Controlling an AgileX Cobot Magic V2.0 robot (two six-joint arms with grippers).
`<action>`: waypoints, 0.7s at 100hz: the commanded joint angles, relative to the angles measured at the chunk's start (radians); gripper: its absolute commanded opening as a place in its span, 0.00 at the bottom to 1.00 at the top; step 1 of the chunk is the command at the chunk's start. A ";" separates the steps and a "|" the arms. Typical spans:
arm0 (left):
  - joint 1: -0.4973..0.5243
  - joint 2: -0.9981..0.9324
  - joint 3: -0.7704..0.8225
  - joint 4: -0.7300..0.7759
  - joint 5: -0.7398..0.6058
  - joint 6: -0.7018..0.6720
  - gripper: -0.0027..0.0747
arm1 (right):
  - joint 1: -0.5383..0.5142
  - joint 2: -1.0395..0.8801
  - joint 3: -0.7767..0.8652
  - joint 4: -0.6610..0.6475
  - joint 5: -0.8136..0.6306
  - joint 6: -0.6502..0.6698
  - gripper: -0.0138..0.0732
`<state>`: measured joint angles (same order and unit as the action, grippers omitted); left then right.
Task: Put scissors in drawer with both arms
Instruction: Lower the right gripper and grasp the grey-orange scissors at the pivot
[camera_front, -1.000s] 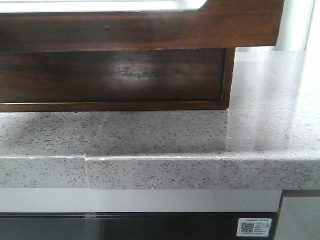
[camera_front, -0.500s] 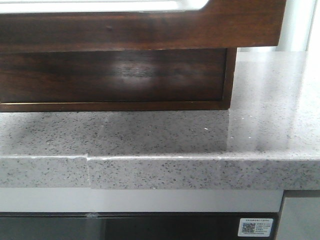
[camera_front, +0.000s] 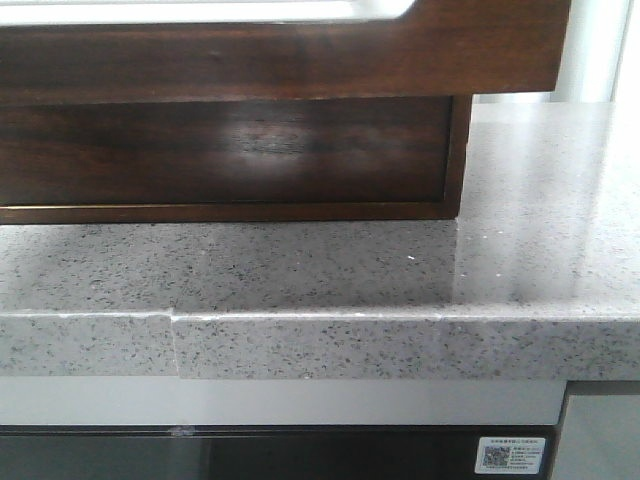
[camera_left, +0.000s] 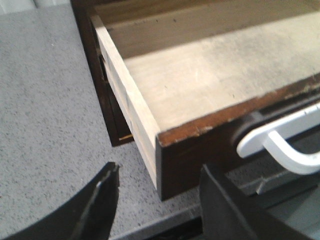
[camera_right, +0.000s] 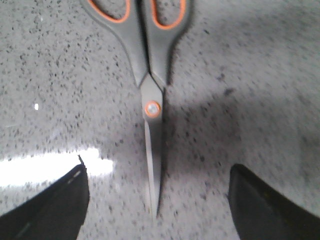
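Right pincer (camera_right: 155, 200) gapes astride closed scissors (camera_right: 150, 75) lying on countertop (camera_right: 260, 75).

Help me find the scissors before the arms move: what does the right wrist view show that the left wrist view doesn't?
Only the right wrist view shows the scissors, closed and flat on the counter, with the open right gripper astride the blade tips. Only the left wrist view shows the drawer, pulled open and empty where visible, its white handle, and the open left gripper. Both show the speckled grey countertop.

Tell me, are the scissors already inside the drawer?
No, the scissors lie closed on the speckled countertop, and the open drawer is empty.
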<state>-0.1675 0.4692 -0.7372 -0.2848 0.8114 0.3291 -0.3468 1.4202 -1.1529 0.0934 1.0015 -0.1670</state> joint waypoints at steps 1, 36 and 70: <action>-0.009 0.006 -0.031 -0.018 -0.098 -0.011 0.48 | -0.005 0.030 -0.064 0.013 -0.013 -0.037 0.72; -0.009 0.008 -0.031 -0.018 -0.102 -0.011 0.48 | 0.032 0.210 -0.193 0.009 0.041 -0.089 0.58; -0.009 0.008 -0.031 -0.018 -0.102 -0.011 0.48 | 0.037 0.283 -0.248 -0.005 0.070 -0.112 0.58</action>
<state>-0.1675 0.4692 -0.7372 -0.2848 0.7901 0.3273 -0.3108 1.7297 -1.3562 0.0974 1.0656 -0.2658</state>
